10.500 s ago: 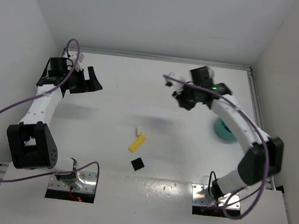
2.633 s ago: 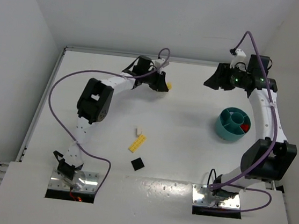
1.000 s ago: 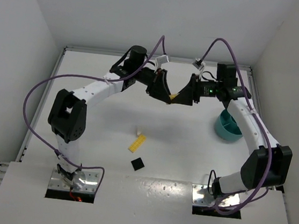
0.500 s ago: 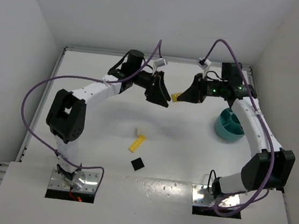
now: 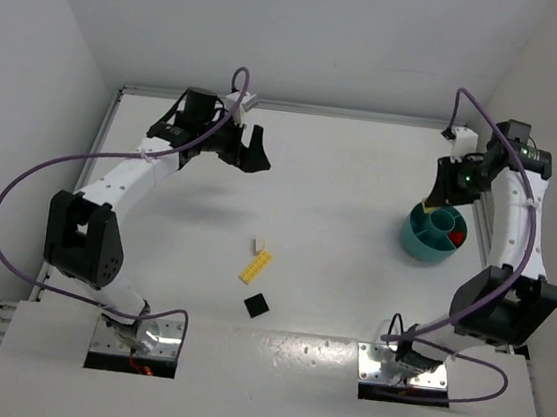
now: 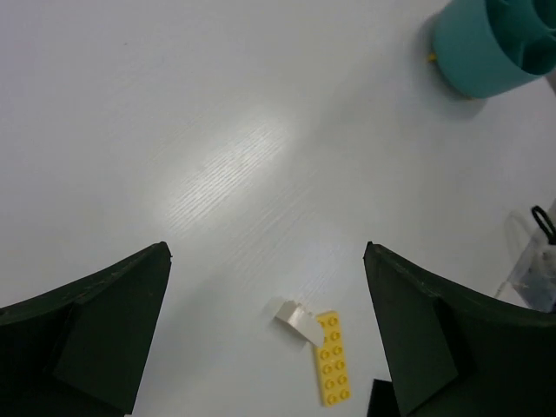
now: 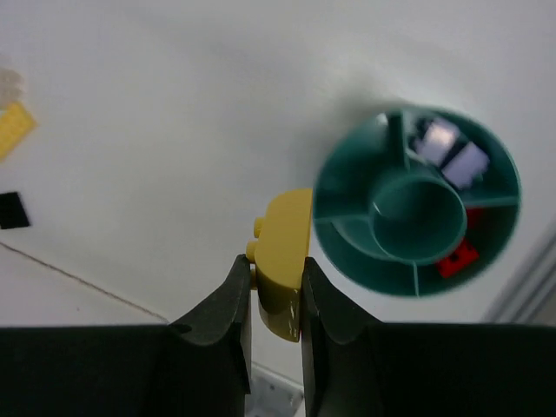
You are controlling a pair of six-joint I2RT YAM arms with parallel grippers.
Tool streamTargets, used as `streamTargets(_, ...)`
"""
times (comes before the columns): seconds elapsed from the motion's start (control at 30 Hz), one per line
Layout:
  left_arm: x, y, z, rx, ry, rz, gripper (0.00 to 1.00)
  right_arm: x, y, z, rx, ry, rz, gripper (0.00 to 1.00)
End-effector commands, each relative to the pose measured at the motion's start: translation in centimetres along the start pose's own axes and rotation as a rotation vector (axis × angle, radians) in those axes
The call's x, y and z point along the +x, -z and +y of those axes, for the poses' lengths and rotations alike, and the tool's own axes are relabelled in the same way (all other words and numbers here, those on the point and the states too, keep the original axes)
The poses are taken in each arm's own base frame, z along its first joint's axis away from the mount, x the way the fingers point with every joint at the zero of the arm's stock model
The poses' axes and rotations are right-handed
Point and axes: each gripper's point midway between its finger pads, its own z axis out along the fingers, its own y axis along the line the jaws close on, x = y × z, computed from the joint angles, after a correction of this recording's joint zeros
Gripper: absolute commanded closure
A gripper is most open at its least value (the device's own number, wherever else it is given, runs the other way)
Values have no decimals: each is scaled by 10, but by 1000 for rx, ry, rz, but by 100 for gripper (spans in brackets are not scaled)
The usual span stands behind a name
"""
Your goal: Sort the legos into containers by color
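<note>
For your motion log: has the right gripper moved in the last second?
Yes. The right gripper, holding a yellow brick, swung right to the teal dish.

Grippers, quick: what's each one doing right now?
Left gripper: open, holding nothing.
Right gripper: closed on a yellow brick.

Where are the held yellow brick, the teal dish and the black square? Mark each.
yellow brick (image 7: 285, 239): right wrist view, on its exposed side.
teal dish (image 6: 471, 68): left wrist view, on its outer wall.
black square (image 5: 256, 306): top view, on its upper face.
</note>
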Motion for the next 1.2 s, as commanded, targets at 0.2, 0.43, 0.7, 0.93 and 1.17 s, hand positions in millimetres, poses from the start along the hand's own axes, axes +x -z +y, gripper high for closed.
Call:
streamTargets(0.2, 18, 32, 29, -253, -12, 32, 0, 47, 19, -68, 236, -109, 242, 100)
streamTargets(0.43, 35, 32, 30, -244, -21, 58, 0, 45, -1, -78, 218, -123, 241, 100)
streamTargets(0.7, 50, 30, 19, -189, -44, 66, 0, 36, -16, -98, 216, -148, 251, 100)
streamTargets(0.93, 79, 20, -10, -144, -101, 102, 6, 30, -25, -107, 219, -168, 247, 97)
streamTargets(1.17, 98, 22, -22, -132, -142, 128, 6, 42, -27, -103, 204, -174, 292, 89)
